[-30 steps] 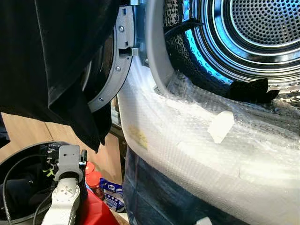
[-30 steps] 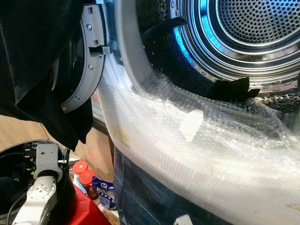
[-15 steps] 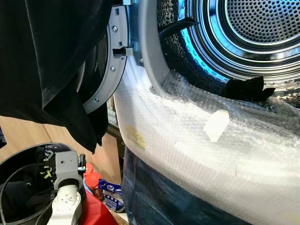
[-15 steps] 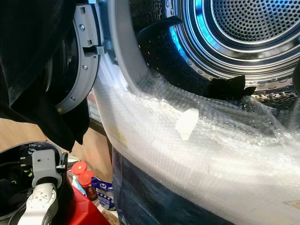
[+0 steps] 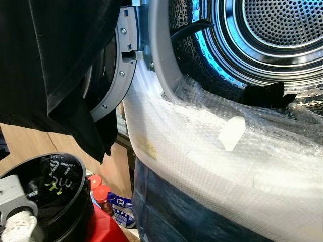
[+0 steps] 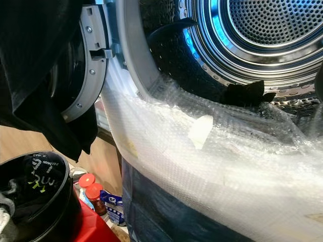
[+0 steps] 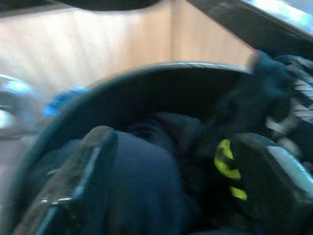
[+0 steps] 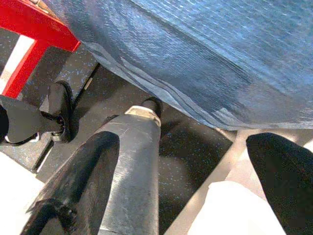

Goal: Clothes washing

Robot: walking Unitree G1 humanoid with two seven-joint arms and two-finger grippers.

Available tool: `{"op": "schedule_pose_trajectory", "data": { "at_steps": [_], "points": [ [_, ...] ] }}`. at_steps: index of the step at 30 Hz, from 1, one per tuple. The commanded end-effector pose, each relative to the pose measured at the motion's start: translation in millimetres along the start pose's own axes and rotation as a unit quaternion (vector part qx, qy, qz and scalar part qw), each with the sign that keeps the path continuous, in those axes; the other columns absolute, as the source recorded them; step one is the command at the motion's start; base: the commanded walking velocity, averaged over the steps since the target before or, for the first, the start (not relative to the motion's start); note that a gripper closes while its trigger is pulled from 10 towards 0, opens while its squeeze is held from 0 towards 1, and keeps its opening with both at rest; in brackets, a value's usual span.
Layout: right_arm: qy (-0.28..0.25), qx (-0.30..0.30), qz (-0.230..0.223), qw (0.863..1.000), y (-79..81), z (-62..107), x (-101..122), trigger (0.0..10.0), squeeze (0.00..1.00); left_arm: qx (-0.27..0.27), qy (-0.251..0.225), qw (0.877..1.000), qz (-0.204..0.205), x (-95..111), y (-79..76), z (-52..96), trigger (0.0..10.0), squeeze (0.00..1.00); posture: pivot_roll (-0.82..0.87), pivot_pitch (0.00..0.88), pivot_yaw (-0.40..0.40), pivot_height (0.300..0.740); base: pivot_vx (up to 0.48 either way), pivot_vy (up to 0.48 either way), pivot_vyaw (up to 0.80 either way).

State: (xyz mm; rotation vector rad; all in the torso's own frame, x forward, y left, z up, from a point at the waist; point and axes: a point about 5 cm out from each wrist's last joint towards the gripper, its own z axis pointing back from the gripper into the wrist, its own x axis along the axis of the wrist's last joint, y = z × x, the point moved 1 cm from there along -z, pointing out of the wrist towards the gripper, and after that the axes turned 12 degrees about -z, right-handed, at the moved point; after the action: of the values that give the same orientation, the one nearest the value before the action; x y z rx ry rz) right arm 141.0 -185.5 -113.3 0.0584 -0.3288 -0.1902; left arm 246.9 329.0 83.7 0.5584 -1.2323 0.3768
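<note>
Left gripper (image 7: 171, 196) is spread wide inside the black laundry basket (image 5: 75, 196), its fingers (image 7: 83, 176) either side of dark clothes (image 7: 146, 181) directly beneath, contact unclear from the blur. Right gripper (image 8: 186, 181) hangs wide open and empty over the dark floor (image 8: 190, 147), blue sheeting (image 8: 205, 54) beyond it.

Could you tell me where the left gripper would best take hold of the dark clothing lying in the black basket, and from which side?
Probably from above, through the open top of the black basket, since its walls close off every side. The left gripper is over the dark clothing with fingers open; pinch the raised navy fold between them rather than flat cloth. The right gripper hangs idle over the floor, open.
</note>
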Motion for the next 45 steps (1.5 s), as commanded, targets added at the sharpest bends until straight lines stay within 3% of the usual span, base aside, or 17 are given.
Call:
{"op": "schedule_pose_trajectory", "data": {
  "at_steps": [1, 2, 11, 14, 19, 33, 34, 45],
  "points": [
    [0.001, -0.005, -0.004, 1.0, -1.6, 0.1, -1.9, 10.0, 0.0, -0.037, -0.007, 0.999, 0.008, 4.8, -3.7, -3.8, 10.0, 1.0, 0.02, 0.031, 0.007, 0.74, 0.0, 0.0, 0.0],
    [-0.001, -0.005, -0.005, 1.0, -0.8, -0.1, -1.1, 10.0, 0.0, -0.065, -0.02, 0.998, -0.008, 9.2, -4.2, -7.4, 10.0, 1.0, 0.02, 0.03, 0.007, 0.74, 0.0, 0.0, 0.0],
    [-0.013, 0.001, -0.009, 1.0, 4.4, -0.6, 3.1, 10.0, 0.0, -0.145, -0.047, 0.988, -0.008, 30.4, -4.0, -24.7, 10.0, 1.0, 0.01, 0.028, 0.002, 0.74, 0.0, 0.0, 0.0],
    [-0.013, 0.002, -0.01, 1.0, 4.7, -0.6, 3.7, 10.0, 0.0, -0.146, -0.047, 0.988, -0.016, 34.3, -2.0, -29.6, 10.0, 1.0, 0.01, 0.028, -0.003, 0.74, 0.0, 0.0, 0.0],
    [-0.014, 0.0, -0.007, 1.0, 3.4, -0.4, 6.0, 10.0, 0.0, -0.145, -0.034, 0.989, -0.024, 44.6, 6.4, -51.0, 10.0, 1.0, 0.0, 0.024, -0.02, 0.74, 0.0, 0.0, 0.0],
    [-0.018, -0.004, -0.012, 1.0, 1.5, -0.2, 7.2, 10.0, 0.0, -0.129, 0.017, 0.991, -0.016, 39.1, -0.7, -65.6, 10.0, 1.0, -0.01, 0.024, -0.025, 0.74, 0.0, 0.0, 0.0],
    [-0.019, -0.003, -0.014, 1.0, 1.6, -0.2, 7.5, 10.0, 0.0, -0.131, 0.021, 0.991, -0.015, 37.7, -3.1, -65.6, 10.0, 0.0, -0.01, 0.026, -0.024, 0.74, 0.0, 0.0, 0.0],
    [-0.023, -0.005, -0.022, 0.999, 1.7, -0.2, 8.1, 10.0, 0.0, -0.147, 0.064, 0.987, -0.018, 20.2, -21.1, -63.7, 10.0, 0.0, -0.03, 0.024, -0.018, 0.74, 0.0, 0.0, 0.0]
  ]
}}
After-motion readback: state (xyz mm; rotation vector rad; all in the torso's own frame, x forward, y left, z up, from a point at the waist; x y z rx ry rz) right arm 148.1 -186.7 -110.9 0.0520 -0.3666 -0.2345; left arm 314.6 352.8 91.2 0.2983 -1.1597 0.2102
